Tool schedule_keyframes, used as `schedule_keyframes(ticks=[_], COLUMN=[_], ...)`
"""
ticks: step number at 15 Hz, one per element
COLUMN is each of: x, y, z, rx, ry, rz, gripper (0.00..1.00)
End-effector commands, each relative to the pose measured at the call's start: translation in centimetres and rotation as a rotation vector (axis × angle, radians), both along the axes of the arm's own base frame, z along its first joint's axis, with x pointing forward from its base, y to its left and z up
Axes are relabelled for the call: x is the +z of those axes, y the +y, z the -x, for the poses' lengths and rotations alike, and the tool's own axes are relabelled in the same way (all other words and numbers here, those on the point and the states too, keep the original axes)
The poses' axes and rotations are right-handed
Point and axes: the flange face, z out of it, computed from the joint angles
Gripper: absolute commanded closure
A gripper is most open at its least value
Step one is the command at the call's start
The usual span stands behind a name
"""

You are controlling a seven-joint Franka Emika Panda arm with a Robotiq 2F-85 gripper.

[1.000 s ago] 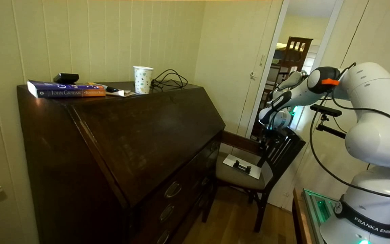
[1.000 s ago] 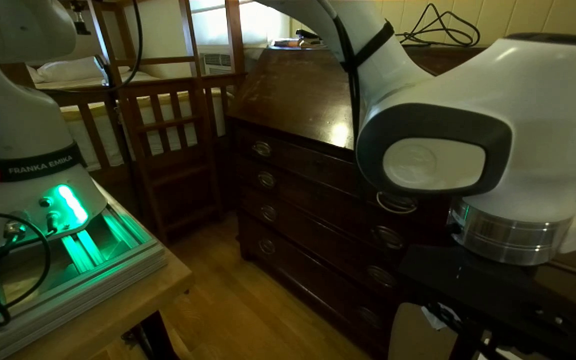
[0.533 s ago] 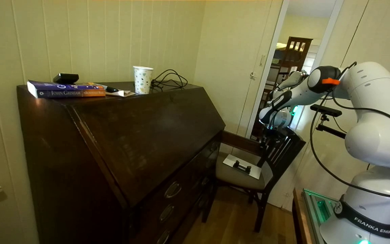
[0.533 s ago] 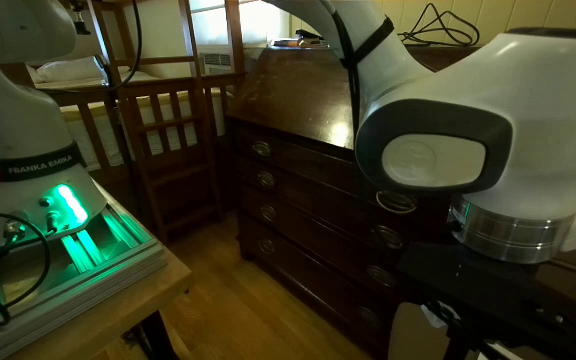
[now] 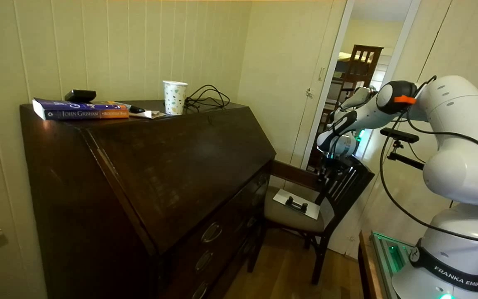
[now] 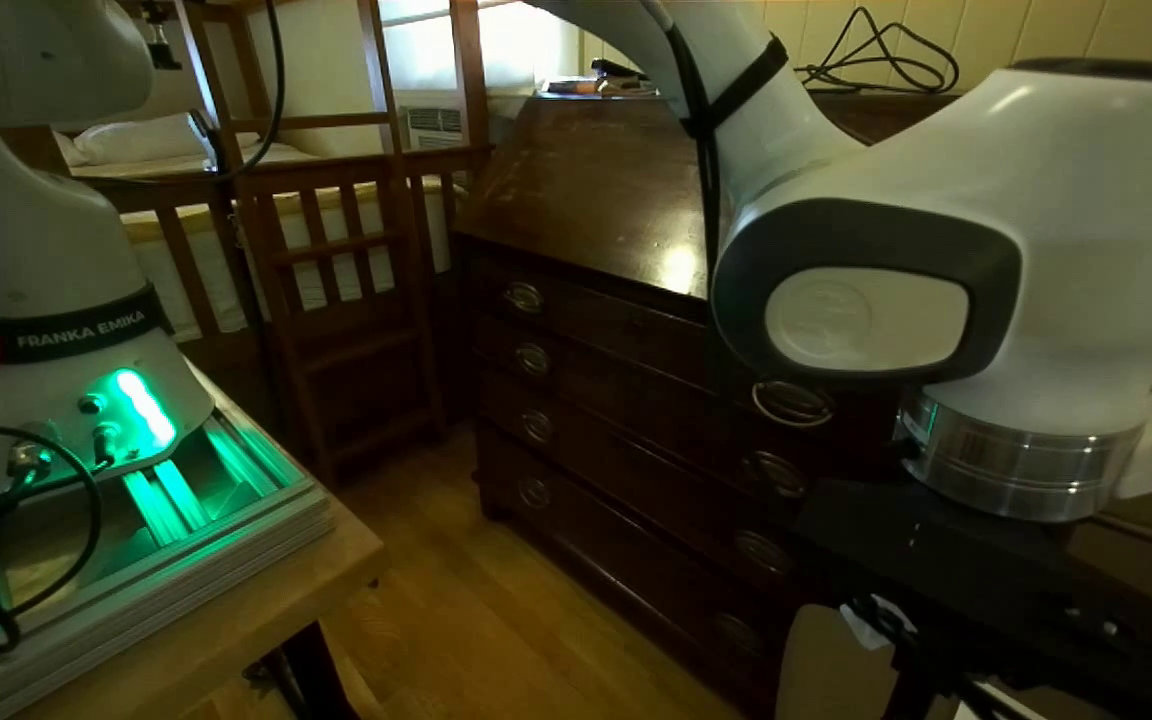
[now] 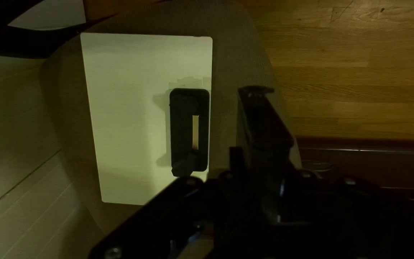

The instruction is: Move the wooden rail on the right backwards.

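The wooden rail (image 5: 295,173) sticks out from the big dark slant-front desk (image 5: 181,174), just under the lid, above the chair seat. My black gripper (image 5: 325,174) points down at its outer end. In the wrist view the rail (image 7: 268,127) looks like a dark, reddish bar running up the picture from between the fingers of the gripper (image 7: 259,156). The left finger stands close beside it with a thin lighter strip between. The right finger is lost in the dark, so I cannot tell if the fingers press on the rail.
A dark slatted chair (image 5: 349,182) stands under the gripper and rail. On its seat lies a white board (image 5: 281,197) with a black fitting (image 5: 296,205). A paper cup (image 5: 175,98), a book (image 5: 83,111) and cables (image 5: 208,98) lie on the desk top.
In an exterior view the forearm and wrist have hardly moved. The rail, the chair and the desk show no visible movement.
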Motion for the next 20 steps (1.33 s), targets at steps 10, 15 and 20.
schedule_keyframes(ticks=[10,15,20], x=[1.6,2.5,3.3], y=[3.8,4.4,2.3], z=[-9.5,-11.4,-8.3], rx=[0.041,0.033,-0.055], ry=[-0.08,-0.038,-0.069], rz=[0.001,0.064,0.108], gripper=[0.94,0.3,0.0])
